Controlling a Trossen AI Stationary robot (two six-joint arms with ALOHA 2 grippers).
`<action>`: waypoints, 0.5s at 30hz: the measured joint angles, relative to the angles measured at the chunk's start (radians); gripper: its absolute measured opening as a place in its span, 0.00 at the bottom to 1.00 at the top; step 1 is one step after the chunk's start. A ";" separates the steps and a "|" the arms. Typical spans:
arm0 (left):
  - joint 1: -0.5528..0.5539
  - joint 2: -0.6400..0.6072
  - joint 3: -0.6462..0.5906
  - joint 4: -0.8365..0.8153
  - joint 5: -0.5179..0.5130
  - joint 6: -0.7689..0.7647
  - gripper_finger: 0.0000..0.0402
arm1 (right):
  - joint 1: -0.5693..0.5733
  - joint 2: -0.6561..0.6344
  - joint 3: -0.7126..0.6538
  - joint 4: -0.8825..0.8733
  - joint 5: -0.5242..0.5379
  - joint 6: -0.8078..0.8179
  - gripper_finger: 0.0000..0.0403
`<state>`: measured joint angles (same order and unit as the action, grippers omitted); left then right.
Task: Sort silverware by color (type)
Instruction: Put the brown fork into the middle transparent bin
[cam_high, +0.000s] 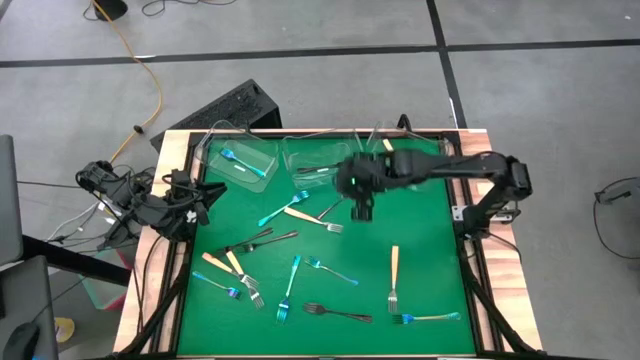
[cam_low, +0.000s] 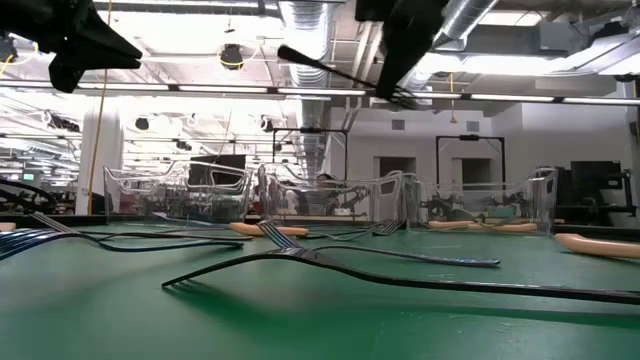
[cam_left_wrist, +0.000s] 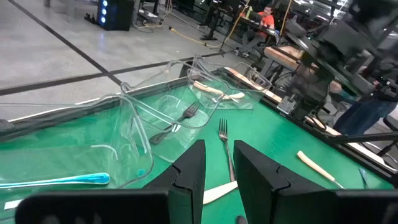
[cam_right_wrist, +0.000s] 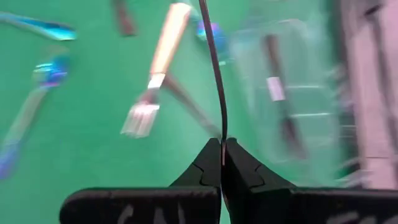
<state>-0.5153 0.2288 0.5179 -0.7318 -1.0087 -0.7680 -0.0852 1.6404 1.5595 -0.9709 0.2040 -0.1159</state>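
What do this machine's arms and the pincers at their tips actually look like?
Both arms are dark, nearly black, built of jointed segments. The right arm has a small green light near its wrist. Loose cables trail off the table beside the left arm. Each end effector has two flat black fingers that taper to wedge tips: the left end effector shows them clearly, and the right end effector has faint scrawled marks on its base.

Slim forks of three kinds lie scattered flat on the green surface: iridescent blue-teal forks, dark metal forks and cream-handled forks. One blue fork lies in a clear tub; one thin dark fork is pinched in the right gripper above the surface.
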 joint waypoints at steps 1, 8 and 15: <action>0.000 0.000 0.000 -0.002 -0.001 0.000 0.17 | -0.027 0.001 0.001 0.017 0.014 -0.032 0.05; 0.000 0.000 0.000 -0.030 -0.001 0.000 0.17 | -0.182 0.002 0.003 0.164 0.114 -0.216 0.05; 0.000 0.000 0.000 -0.045 -0.026 0.000 0.17 | -0.237 0.043 0.007 0.277 0.226 -0.353 0.05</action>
<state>-0.5154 0.2291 0.5179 -0.7773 -1.0352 -0.7677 -0.3225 1.6833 1.5661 -0.6936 0.4296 -0.4694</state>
